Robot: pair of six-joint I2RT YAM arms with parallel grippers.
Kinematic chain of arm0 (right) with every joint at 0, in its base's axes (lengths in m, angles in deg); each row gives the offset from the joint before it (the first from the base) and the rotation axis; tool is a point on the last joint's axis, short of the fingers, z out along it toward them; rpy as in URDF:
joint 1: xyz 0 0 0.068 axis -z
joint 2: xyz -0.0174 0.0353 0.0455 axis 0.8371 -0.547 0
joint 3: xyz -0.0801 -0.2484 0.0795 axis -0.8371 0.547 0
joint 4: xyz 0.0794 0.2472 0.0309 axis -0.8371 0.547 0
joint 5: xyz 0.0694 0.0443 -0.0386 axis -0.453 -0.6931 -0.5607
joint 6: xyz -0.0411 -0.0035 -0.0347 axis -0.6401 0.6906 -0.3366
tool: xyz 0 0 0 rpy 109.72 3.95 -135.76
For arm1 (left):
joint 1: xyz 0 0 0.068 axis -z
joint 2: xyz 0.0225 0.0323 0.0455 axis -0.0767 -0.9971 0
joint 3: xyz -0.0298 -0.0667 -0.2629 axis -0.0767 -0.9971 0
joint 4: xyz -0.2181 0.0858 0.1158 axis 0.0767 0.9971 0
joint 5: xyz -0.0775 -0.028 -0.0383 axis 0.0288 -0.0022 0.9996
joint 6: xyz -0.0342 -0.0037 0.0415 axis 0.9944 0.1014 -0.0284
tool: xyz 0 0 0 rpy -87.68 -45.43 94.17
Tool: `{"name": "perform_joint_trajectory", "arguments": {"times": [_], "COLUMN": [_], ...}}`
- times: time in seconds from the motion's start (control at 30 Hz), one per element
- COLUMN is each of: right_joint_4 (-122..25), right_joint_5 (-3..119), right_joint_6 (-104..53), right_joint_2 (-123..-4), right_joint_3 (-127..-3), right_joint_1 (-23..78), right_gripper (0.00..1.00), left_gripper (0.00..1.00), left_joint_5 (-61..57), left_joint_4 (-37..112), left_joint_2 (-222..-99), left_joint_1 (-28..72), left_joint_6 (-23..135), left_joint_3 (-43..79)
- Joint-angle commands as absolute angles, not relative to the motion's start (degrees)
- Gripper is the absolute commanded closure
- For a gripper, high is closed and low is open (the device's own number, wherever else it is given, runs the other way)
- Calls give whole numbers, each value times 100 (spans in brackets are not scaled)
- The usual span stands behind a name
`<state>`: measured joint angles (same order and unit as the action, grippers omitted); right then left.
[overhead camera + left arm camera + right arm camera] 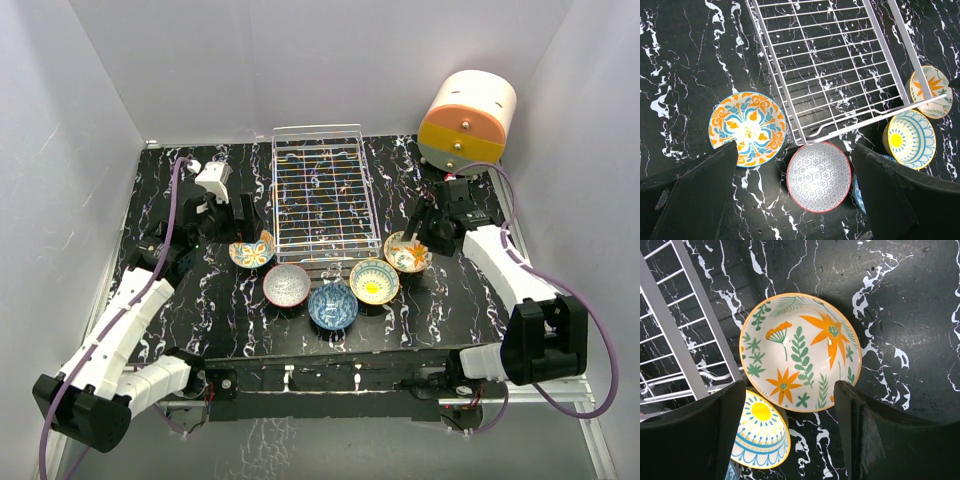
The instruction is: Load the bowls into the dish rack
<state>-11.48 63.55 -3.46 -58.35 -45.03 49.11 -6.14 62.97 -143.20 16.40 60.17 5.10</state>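
Five bowls sit in an arc in front of the empty silver wire dish rack [322, 190]: an orange-and-blue one [252, 250], a red-rimmed one [286, 285], a blue one [333, 305], a yellow-teal one [374, 281] and an orange-floral one [408, 252]. My left gripper [240, 215] is open above the orange-and-blue bowl [747, 128] and the red-rimmed bowl [818, 176]. My right gripper [432, 230] is open just above the orange-floral bowl [801, 350], with the yellow-teal bowl [761, 436] beside it. Neither gripper holds anything.
An orange-and-cream cylindrical drawer cabinet [466, 122] stands at the back right corner. The black marbled table [210, 320] is enclosed by white walls. The rack's near rail [865, 120] lies close to the bowls.
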Motion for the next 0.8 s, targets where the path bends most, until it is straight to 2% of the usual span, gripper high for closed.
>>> {"name": "perform_joint_trajectory", "arguments": {"times": [0.0,0.27,0.43,0.77], "right_joint_4": [-1099,-610,-486,-139], "right_joint_5": [6653,7367,6968,7313], "right_joint_6": [-240,-175,-139,607], "right_joint_2": [-5750,-5328,-5213,-4614], "right_joint_3": [-4930,-4614,-4398,-4086], "right_joint_1": [4775,4339,4304,3063], "right_gripper": [26,24,26,27], "left_gripper": [3,3,3,3], "left_joint_5": [-449,-460,-419,-494], "left_joint_4": [6287,6325,6287,6268], "left_joint_2": [-14067,-13929,-13858,-13937], "left_joint_1": [1661,1661,1666,1661], "left_joint_6": [6031,5915,5943,5994], "left_joint_3": [449,472,340,306]}}
